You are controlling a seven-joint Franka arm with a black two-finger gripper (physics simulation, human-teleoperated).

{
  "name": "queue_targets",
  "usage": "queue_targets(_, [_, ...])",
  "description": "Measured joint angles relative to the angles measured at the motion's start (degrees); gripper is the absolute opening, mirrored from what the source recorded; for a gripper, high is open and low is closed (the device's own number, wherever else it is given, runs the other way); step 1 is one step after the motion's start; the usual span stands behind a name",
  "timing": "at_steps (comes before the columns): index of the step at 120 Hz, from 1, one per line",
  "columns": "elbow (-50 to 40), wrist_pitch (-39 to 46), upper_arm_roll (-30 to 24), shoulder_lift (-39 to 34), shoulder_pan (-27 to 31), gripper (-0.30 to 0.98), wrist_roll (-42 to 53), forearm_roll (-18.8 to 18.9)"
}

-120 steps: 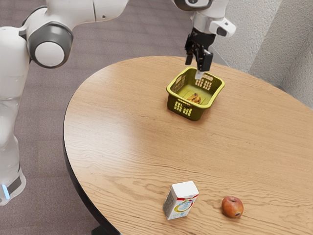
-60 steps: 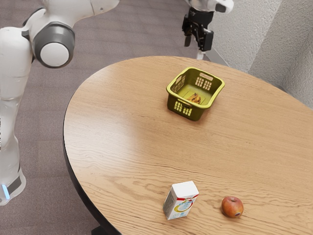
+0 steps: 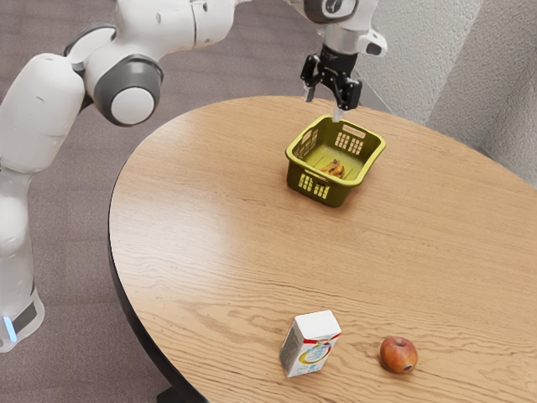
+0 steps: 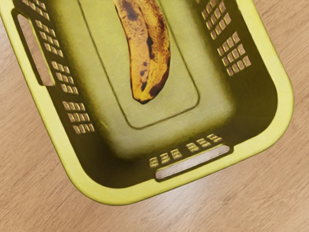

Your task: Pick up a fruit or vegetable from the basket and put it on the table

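Banana (image 4: 147, 53), one: yellow, mottled dark, lying on the floor of the basket; one end runs out of the wrist view, and in the exterior view it is small, its form hard to make out. Basket (image 3: 336, 192), one: yellow-green, pierced walls, slotted handles, upright on the far part of the table (image 3: 218, 243); part lies outside the wrist view. Gripper (image 3: 324, 104), one: black, fingers spread well apart, with no hold on anything, at the basket's far side; its exact height over the rim cannot be told. Arm (image 3: 172, 25), one: partly cut off by the exterior view's upper edge. Carton (image 3: 311, 348), one: white, upright, near side, print too small to read. Apple (image 3: 398, 355), one: red, near side, just to the carton's right in the exterior view.
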Motion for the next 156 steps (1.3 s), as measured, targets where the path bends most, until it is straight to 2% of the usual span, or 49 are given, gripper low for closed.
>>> queue_targets(32, [-0.1,11.5,0.2,6.2,1.5,0.69,-2.2,0.2])
queue_targets(56, [-0.7,16.9,0.2,9.6,2.7,0.69,-3.4,0.2])
queue_targets(108, [-7.8,29.0,-0.1,10.8,2.6,0.69,-6.5,-0.1])
queue_targets(156, [-11.8,34.4,-0.1,12.9,2.7,0.69,-8.1,-0.1])
